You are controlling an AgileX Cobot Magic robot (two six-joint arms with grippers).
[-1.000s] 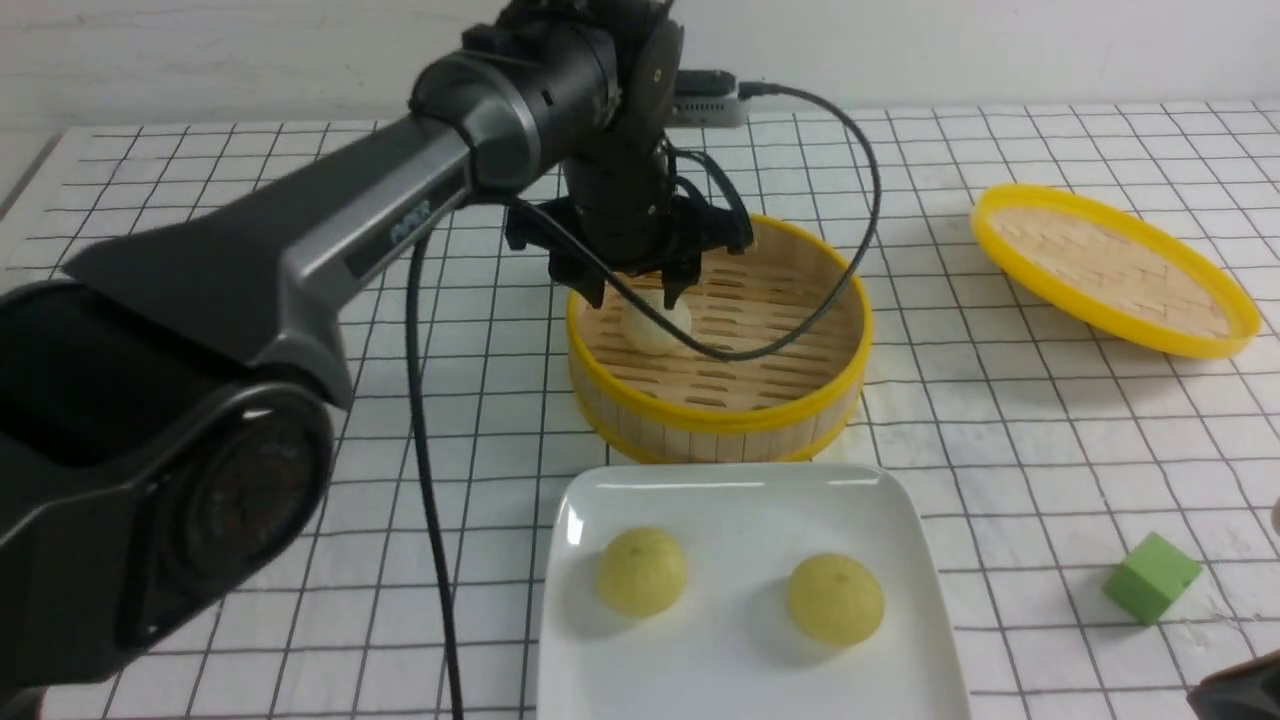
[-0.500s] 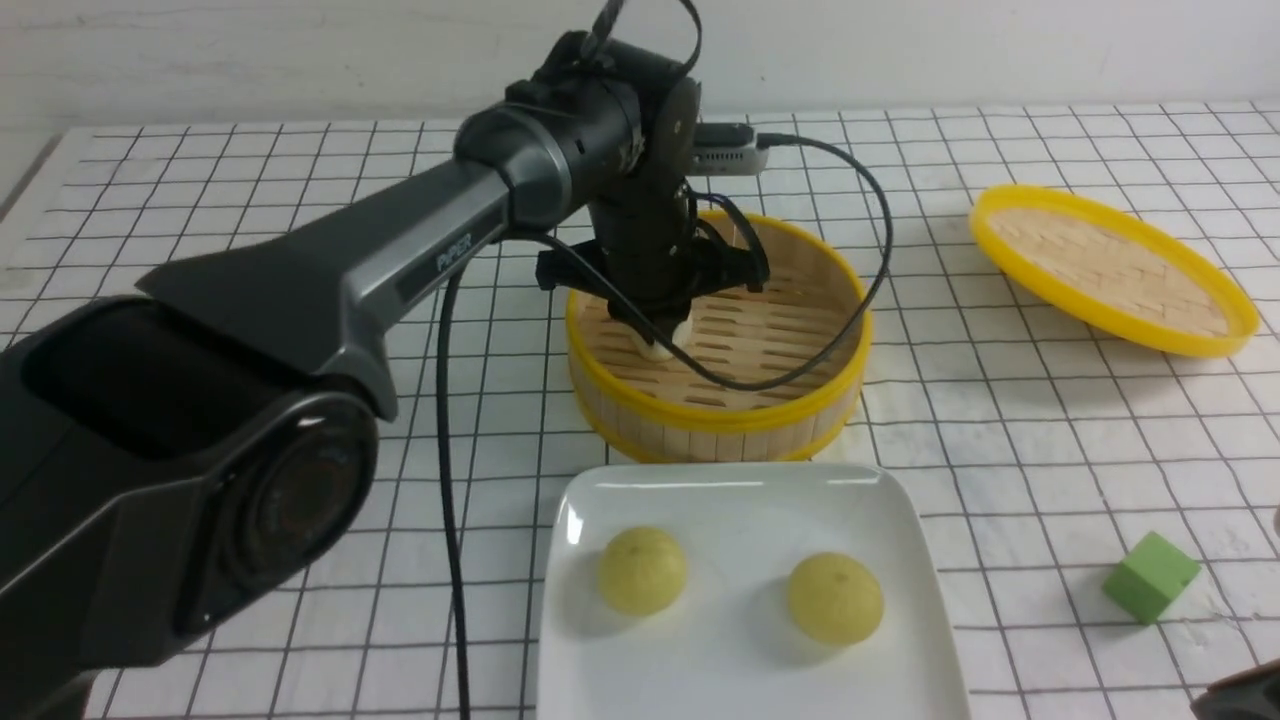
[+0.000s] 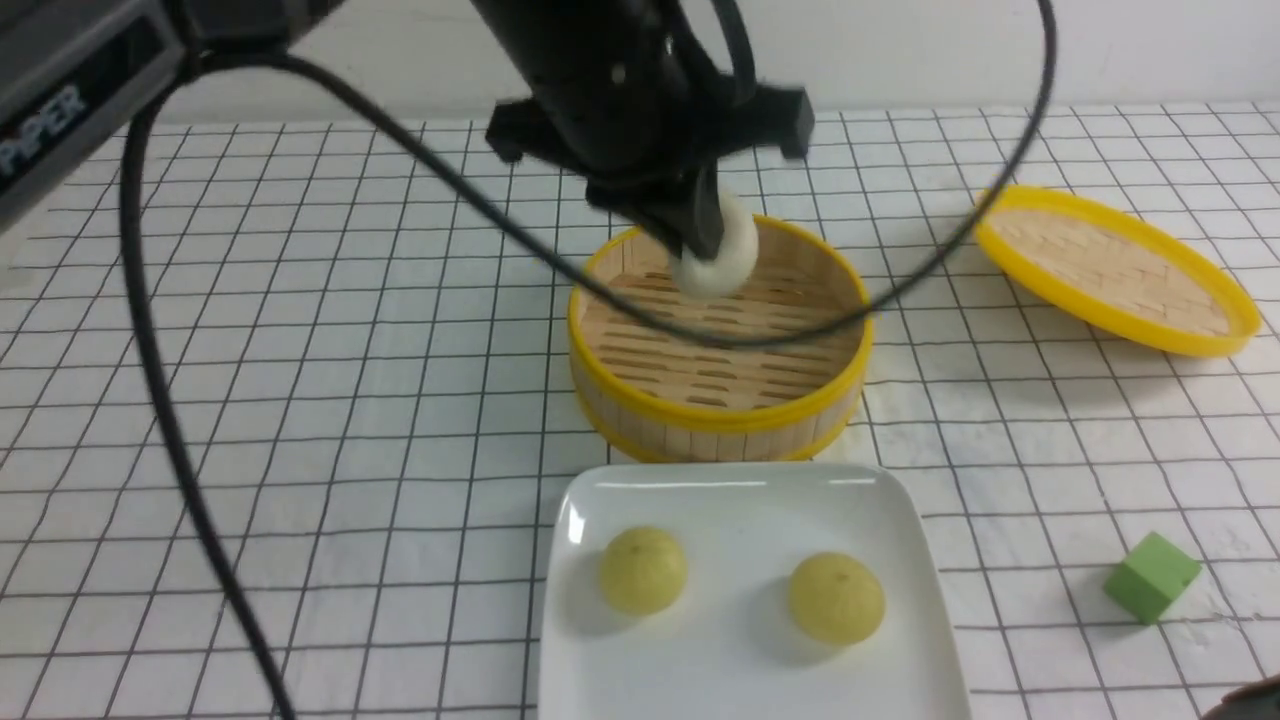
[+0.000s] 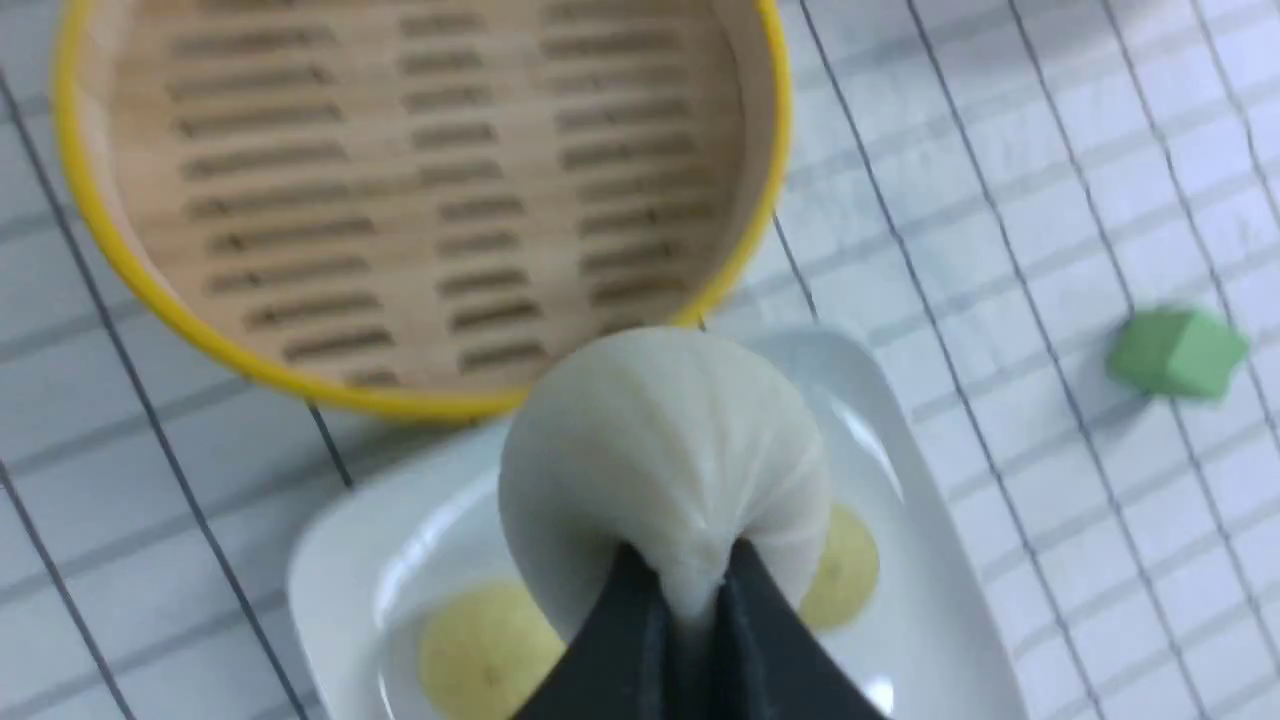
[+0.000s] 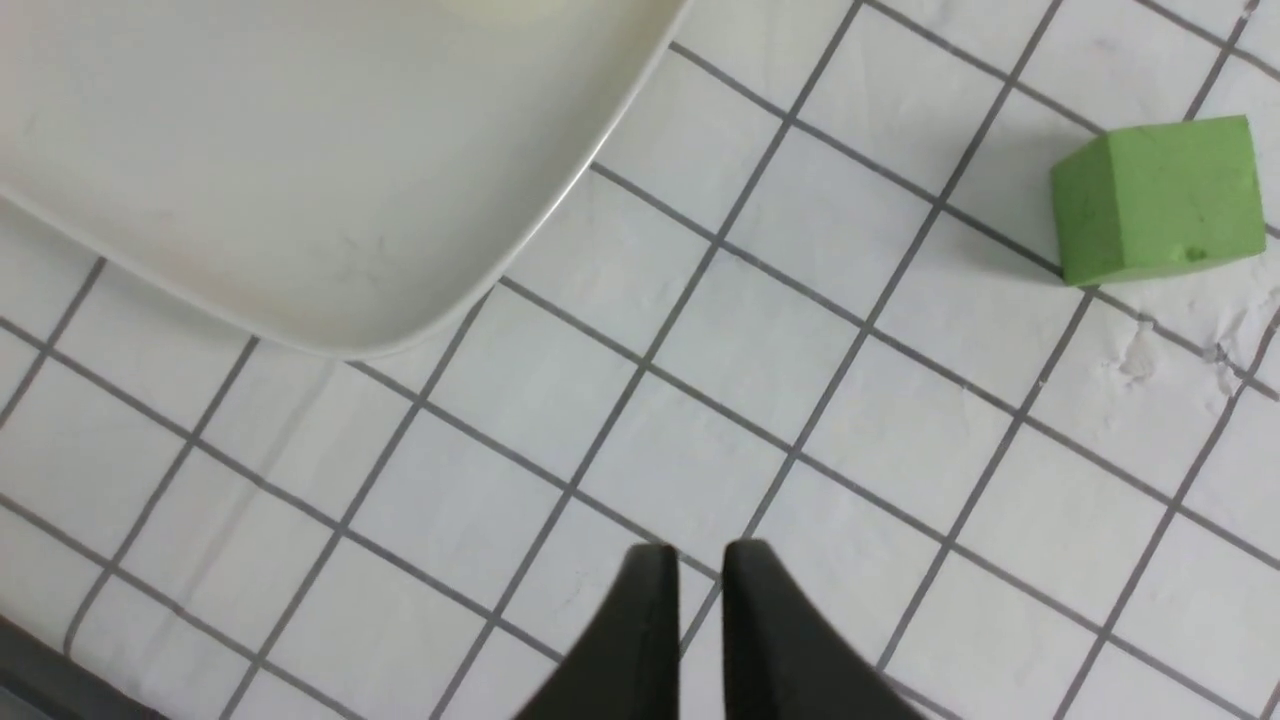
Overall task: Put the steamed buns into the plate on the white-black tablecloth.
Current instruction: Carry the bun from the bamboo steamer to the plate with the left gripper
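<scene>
Left gripper [image 4: 690, 580] was clamped on off-white bun [image 4: 660, 450], above basket [image 3: 720, 415] beyond plate [image 3: 740, 490], two yellow-green buns [image 3: 641, 570] lay on plate, right gripper [image 5: 700, 560] hung beside plate, empty, jaw closure uncertain.

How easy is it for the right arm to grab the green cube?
Probably easy, yes: the right gripper hangs empty near the cube, with only bare cloth between them.

Plate [image 3: 740, 490]: far strip bare; left bun [image 3: 641, 570], right bun [image 3: 835, 598] mid-plate, gap between. Basket [image 3: 720, 415] just beyond far edge; cable [image 3: 760, 342] loops over it, drops across cloth's [image 3: 380, 400] left side. Right of plate open to cube [image 3: 1150, 577].
</scene>
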